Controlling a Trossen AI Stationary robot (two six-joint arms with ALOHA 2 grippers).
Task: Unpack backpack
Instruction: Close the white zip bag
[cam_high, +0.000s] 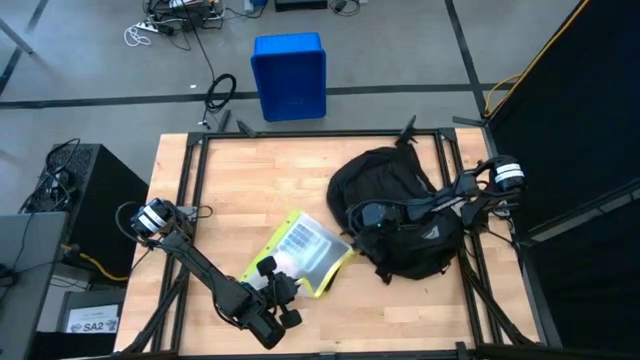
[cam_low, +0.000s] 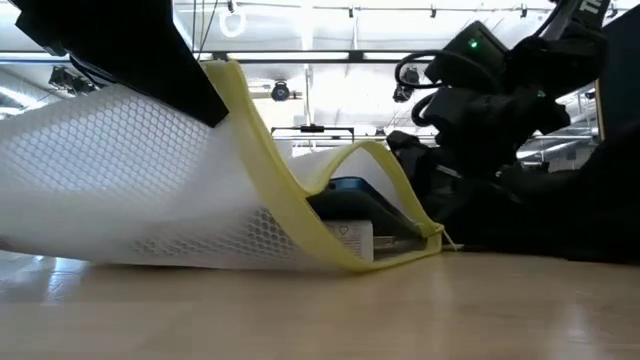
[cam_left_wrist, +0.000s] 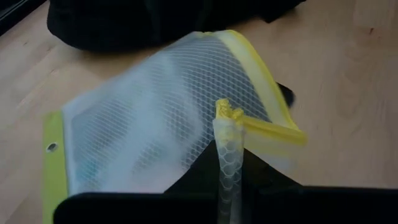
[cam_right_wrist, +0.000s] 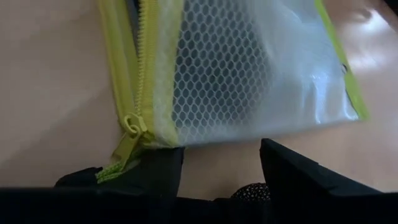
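Down near the front edge of the surface, left gripper (cam_high: 283, 290) clamped shut on a corner of the mesh pouch (cam_high: 300, 250), pinching the yellow-trimmed edge (cam_left_wrist: 229, 121) so that this side lifts and bends up off the wood. Clear netting and yellow zipper binding visible on the pouch, with a dark flat item showing through the mesh (cam_low: 350, 195). Further along, toward the right half of the surface, right gripper (cam_high: 370, 216) with fingers parted, holding nothing, hovering just over the zipper end (cam_right_wrist: 127, 140) of the pouch. Directly under and behind that arm, the backpack (cam_high: 400, 215), black and slumped on the right side of the surface, just right of the middle, touching the pouch's near edge or nearly so. Beyond the far edge, a blue bin (cam_high: 289, 75) on the floor.
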